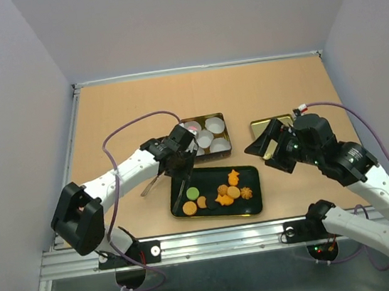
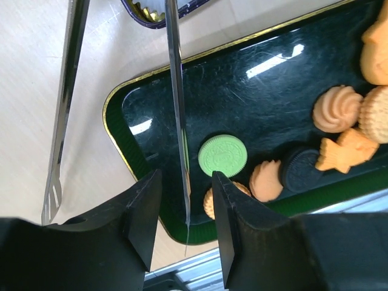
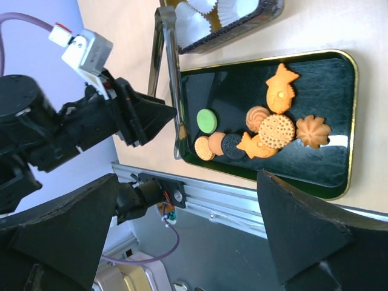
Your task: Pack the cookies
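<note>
Several cookies lie on a dark green tray: a green round, orange-tan rounds, a dark round, star and fish shapes and a swirl. They also show in the left wrist view and the right wrist view. My left gripper hovers over the tray's left end. Its jaws stand apart around one blade of metal tongs, with a gap on each side. The other blade lies outside the jaws over the table. My right gripper is wide open and empty, right of the tray.
A tin with white paper cups stands behind the tray; one cup holds something pinkish. A gold lid lies behind my right gripper. The aluminium rail runs along the near table edge.
</note>
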`<state>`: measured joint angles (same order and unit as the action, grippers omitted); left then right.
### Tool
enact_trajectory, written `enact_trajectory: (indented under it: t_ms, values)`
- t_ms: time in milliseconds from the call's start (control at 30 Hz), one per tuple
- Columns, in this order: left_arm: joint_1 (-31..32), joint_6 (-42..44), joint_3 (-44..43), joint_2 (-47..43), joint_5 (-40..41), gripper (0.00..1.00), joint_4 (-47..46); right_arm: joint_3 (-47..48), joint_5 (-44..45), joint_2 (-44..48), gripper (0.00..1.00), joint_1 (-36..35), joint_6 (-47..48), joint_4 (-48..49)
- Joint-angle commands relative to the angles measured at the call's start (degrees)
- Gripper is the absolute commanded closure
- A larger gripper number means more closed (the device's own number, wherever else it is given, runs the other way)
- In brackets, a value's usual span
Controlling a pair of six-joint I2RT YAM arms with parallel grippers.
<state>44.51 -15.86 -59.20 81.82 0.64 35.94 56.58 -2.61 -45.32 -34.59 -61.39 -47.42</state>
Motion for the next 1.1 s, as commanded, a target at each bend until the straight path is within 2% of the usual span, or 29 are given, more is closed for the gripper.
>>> enact_trajectory:
  t_ms: [0,200,367,400,500,533,700,933,1067]
  values:
    - [-0.2,1.4,0.7,1.8,1.7,0.50,-2.6,2.4,3.9,2.9,0.00,-0.3,-1.9,-3.8]
    - [-0.2,1.2,0.6,5.4,2.3,0.51,-3.2,3.0,5.1,4.6,0.00,-0.3,-1.9,-6.7]
    - [-0.2,0.6,1.2,7.9,3.0,0.57,-3.7,4.1,6.4,5.1,0.00,-0.4,-0.9,-9.1]
    - [-0.2,0.5,1.5,8.1,3.0,0.64,-3.9,4.2,6.7,5.1,0.00,-0.3,-0.9,-9.3]
    - [-0.2,0.3,1.5,8.1,2.6,0.73,-4.3,4.2,6.8,5.0,0.00,-0.3,-0.8,-9.4]
    - [-0.2,0.3,1.1,7.9,2.7,0.84,-4.0,4.3,6.9,4.8,0.00,-0.4,-0.7,-9.4]
    - [-0.2,0.2,-2.8,5.7,3.1,0.91,0.5,6.2,7.3,1.9,0.00,-0.3,1.6,-9.2]
    - [-0.2,-1.2,-17.2,-0.1,0.8,1.00,11.3,10.5,3.9,-3.4,0.00,-0.3,5.8,-4.8]
    - [-0.1,-1.4,-23.3,-4.5,0.1,1.00,13.7,16.5,0.0,-8.9,0.00,-0.3,5.9,-2.0]
